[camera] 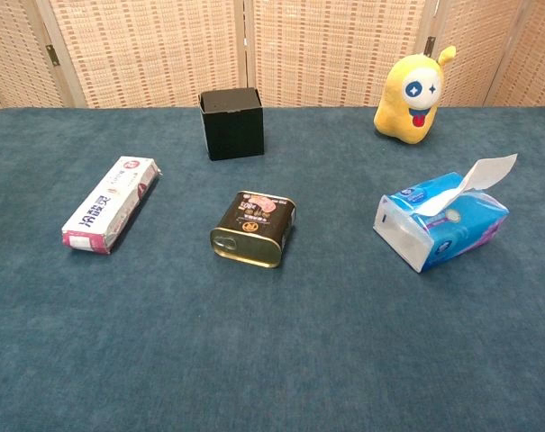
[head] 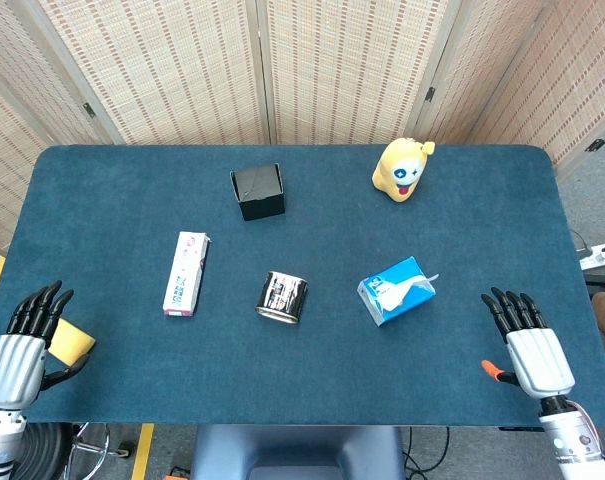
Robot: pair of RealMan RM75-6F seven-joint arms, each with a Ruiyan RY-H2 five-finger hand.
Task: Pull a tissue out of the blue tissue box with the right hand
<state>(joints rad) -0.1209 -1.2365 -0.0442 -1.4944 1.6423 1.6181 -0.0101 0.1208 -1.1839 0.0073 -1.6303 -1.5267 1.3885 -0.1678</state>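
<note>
The blue tissue box [head: 394,291] [camera: 443,229] lies right of the table's middle, with a white tissue [camera: 475,176] [head: 419,285] sticking up from its top slot. My right hand [head: 527,342] hovers above the table's front right edge, fingers apart and holding nothing, well to the right of the box. At the front left edge my left hand [head: 24,340] hangs open, its fingers stretched out beside a yellow block [head: 70,343]. Neither hand shows in the chest view.
A tin can [head: 282,297] [camera: 253,229] lies on its side left of the tissue box. Further left is a long white carton [head: 185,273] [camera: 111,204]. A black open box [head: 257,191] [camera: 231,122] and a yellow plush toy [head: 402,169] [camera: 413,97] stand at the back.
</note>
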